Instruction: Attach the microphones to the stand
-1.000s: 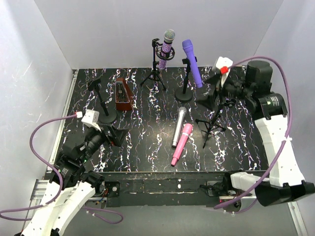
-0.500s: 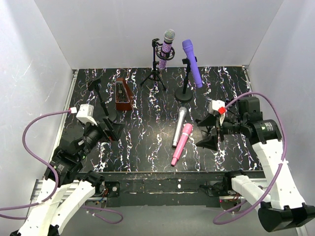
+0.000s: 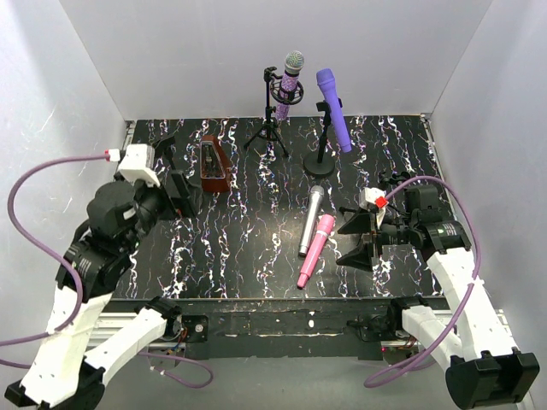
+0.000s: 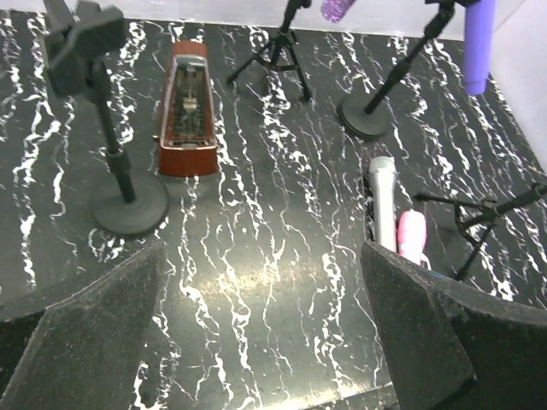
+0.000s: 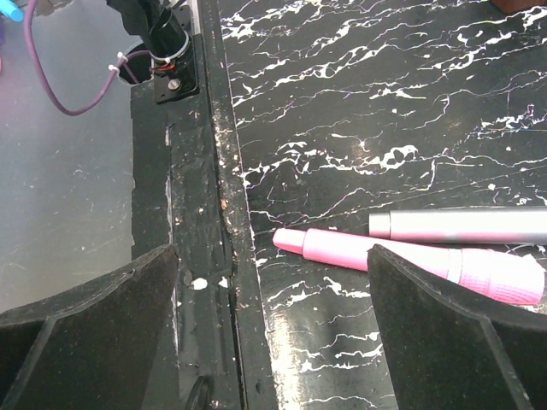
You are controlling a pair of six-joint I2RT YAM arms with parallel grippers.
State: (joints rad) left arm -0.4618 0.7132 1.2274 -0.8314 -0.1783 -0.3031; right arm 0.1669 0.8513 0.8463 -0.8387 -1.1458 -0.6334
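Two microphones stand clipped at the back: a glittery purple one (image 3: 293, 75) on a tripod stand (image 3: 272, 124) and a violet one (image 3: 333, 109) on a round-base stand (image 3: 320, 161). A silver microphone (image 3: 309, 220) and a pink microphone (image 3: 314, 249) lie side by side on the table. My right gripper (image 3: 355, 241) hangs open just right of the pink microphone (image 5: 385, 256), holding nothing. At the left my left gripper (image 3: 181, 195) is open and empty, raised near an empty clip stand (image 4: 115, 154). A low tripod stand (image 4: 483, 213) sits at the right, partly hidden by my right arm.
A dark red wedge-shaped box (image 3: 214, 164) stands at the back left, beside the empty stand. The table's front edge (image 5: 231, 213) runs under my right gripper. White walls close in the left, back and right.
My right arm swung from the back right down toward the front, ending beside the pink microphone. My left arm rose and drew back to the left. Both grippers stayed open.
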